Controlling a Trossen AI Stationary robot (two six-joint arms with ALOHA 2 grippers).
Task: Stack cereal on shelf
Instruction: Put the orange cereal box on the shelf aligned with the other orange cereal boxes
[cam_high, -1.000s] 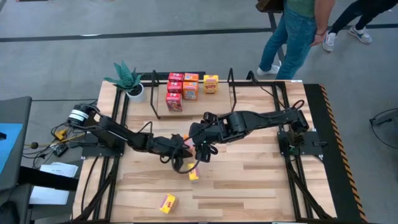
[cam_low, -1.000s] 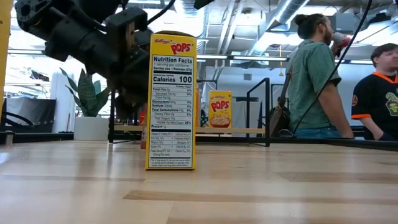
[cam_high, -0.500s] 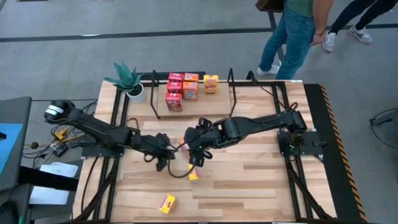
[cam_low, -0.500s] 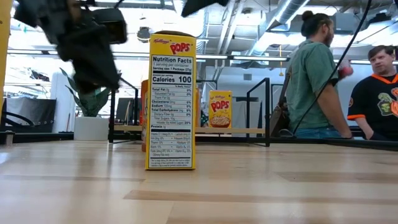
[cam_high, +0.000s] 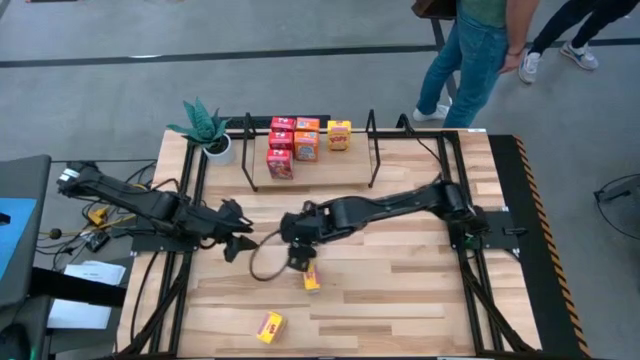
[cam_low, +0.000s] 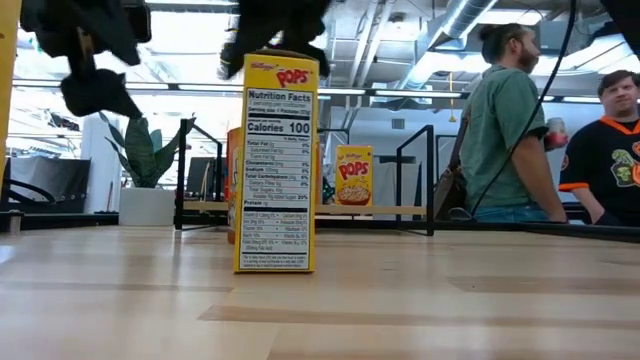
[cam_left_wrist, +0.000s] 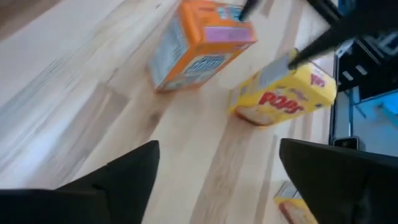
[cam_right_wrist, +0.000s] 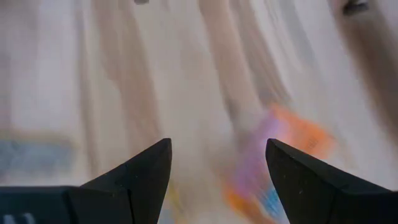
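Note:
An orange cereal box (cam_left_wrist: 199, 43) stands on its base at mid-table, next to an upright yellow cereal box (cam_left_wrist: 283, 96) (cam_high: 311, 279). My left gripper (cam_left_wrist: 217, 143) (cam_high: 232, 248) is open, left of both boxes, touching nothing. Open as well, my right gripper (cam_right_wrist: 217, 143) (cam_high: 297, 252) hangs over the orange box (cam_right_wrist: 273, 162), which the high view hides under it. In the low view only a sliver of the orange box (cam_low: 231, 190) shows behind the yellow one (cam_low: 275, 165). The shelf (cam_high: 330, 172) at the far edge holds several red, orange and yellow boxes.
Another yellow box (cam_high: 268, 326) lies near the table's front edge. A white potted plant (cam_high: 210, 135) stands at the shelf's left end. A dark cable loop (cam_high: 262, 265) lies between the two grippers. People (cam_high: 470, 55) stand beyond the far edge.
My left gripper has drawn back from the orange box toward the table's left edge and risen; the box stays standing beside the yellow one. My right gripper has come down and toward the left, over the orange box.

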